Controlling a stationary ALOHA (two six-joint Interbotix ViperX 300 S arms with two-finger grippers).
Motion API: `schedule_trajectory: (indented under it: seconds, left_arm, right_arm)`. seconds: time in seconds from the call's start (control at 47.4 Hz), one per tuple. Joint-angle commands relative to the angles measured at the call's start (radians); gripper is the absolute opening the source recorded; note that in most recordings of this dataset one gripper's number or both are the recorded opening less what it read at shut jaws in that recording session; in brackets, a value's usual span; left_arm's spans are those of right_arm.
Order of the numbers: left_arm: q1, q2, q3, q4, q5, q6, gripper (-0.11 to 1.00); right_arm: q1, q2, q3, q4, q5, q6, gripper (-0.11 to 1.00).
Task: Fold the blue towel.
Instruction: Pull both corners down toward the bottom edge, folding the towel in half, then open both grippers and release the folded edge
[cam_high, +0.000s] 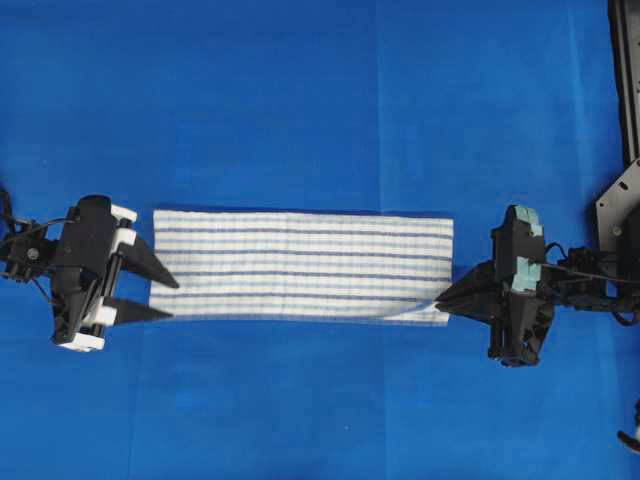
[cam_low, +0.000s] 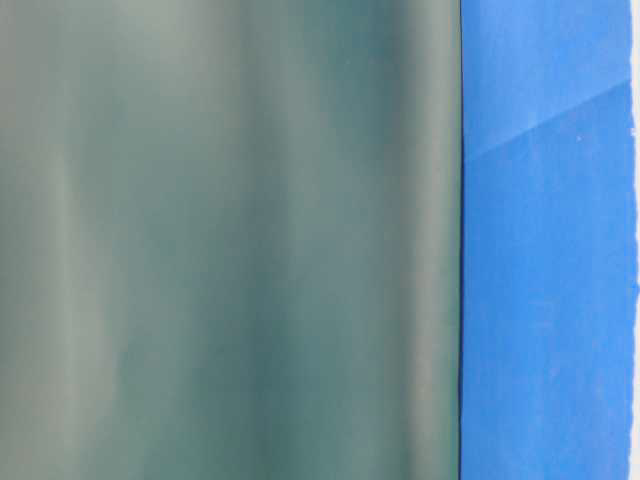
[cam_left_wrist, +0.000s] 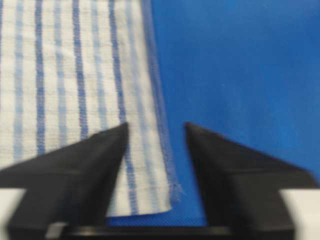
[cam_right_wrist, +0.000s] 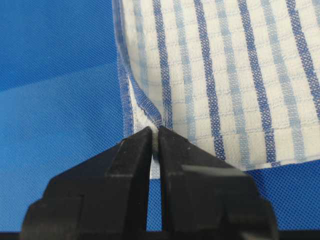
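The blue towel (cam_high: 300, 265), white with light-blue and navy stripes, lies as a long folded strip across the middle of the blue table cover. My left gripper (cam_high: 168, 298) is open at the towel's left end, its jaws astride the near left corner (cam_left_wrist: 150, 195), one over the cloth and one over the bare cover. My right gripper (cam_high: 442, 298) is shut on the towel's near right corner (cam_right_wrist: 155, 131), where the top layer's edge is pinched and lifted a little.
The blue table cover (cam_high: 300, 100) surrounds the towel on all sides. Black arm hardware (cam_high: 625, 200) stands at the right edge. The table-level view is mostly blocked by a blurred grey-green surface (cam_low: 230, 240).
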Motion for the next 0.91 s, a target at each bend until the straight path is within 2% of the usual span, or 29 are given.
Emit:
schedule_trajectory:
  seconds: [0.0,0.042,0.084,0.169,0.337,0.401,0.443,0.527,0.653,0.885]
  left_arm:
    - [-0.003,-0.008,-0.015,-0.003,-0.008,-0.002,0.58]
    - [-0.003,-0.006,-0.015,-0.003,-0.008,-0.002,0.67]
    - [-0.002,-0.006,-0.015,-0.003,-0.006,-0.002,0.71]
    - [-0.003,-0.008,-0.015,-0.003,-0.006,-0.002,0.69]
    - [0.0,-0.014,-0.015,-0.002,-0.005,0.002,0.68]
    - [0.009,-0.023,-0.017,-0.002,-0.002,0.003,0.68]
    - [0.017,-0.031,-0.017,-0.003,0.0,0.008,0.68]
    - [0.043,-0.051,-0.02,-0.003,0.009,0.015,0.68]
    - [0.106,-0.097,-0.025,0.002,0.055,0.037,0.68]
    - [0.244,-0.115,-0.028,0.002,0.127,0.132,0.68]
  right_arm:
    - [0.005,-0.005,-0.014,0.0,-0.005,-0.002,0.03]
    - [0.005,-0.005,-0.015,0.002,-0.005,0.0,0.06]
    - [0.005,-0.005,-0.015,0.002,-0.005,-0.002,0.13]
    - [0.005,-0.005,-0.015,0.002,-0.009,-0.002,0.32]
    - [0.005,-0.006,-0.015,0.002,-0.012,-0.012,0.82]
    - [0.003,-0.011,-0.014,0.002,-0.02,-0.02,0.94]
    - [0.002,-0.017,-0.011,0.002,-0.025,-0.029,0.96]
    - [-0.011,-0.041,-0.003,0.002,-0.032,-0.058,0.91]
    - [-0.064,-0.089,0.014,0.002,-0.037,-0.109,0.92]
    - [-0.252,-0.149,0.058,0.002,-0.029,-0.225,0.92]
